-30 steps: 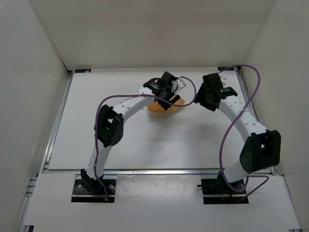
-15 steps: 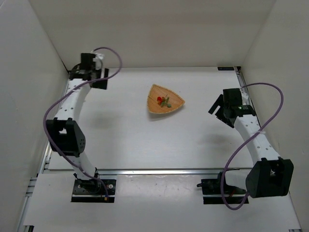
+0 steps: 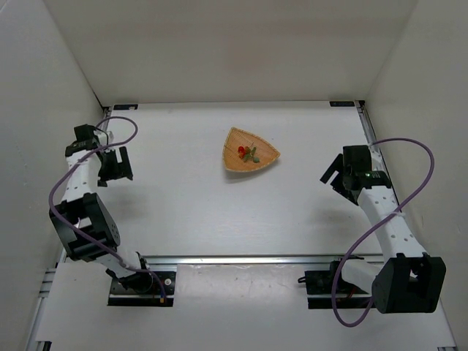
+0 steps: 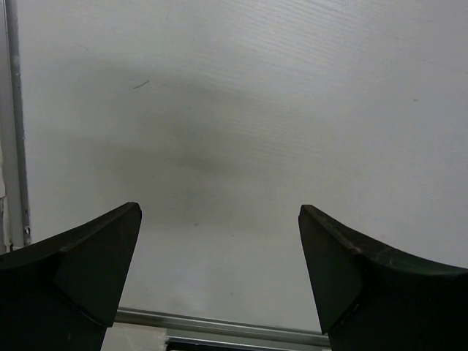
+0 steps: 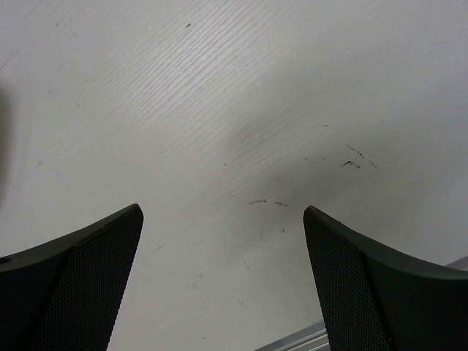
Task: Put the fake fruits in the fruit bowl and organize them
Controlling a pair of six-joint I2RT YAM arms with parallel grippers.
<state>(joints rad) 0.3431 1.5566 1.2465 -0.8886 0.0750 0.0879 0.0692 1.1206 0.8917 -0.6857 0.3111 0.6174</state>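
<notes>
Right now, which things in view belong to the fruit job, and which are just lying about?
Job: fake fruits, lying in the fruit bowl; left end effector and right end effector, both open and empty.
Just there: purple cables, aluminium rail, white enclosure walls.

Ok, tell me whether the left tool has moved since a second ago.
Yes. The left tool has swung away from above the fruit bowl, leftward and nearer, to the left edge of the table.
</notes>
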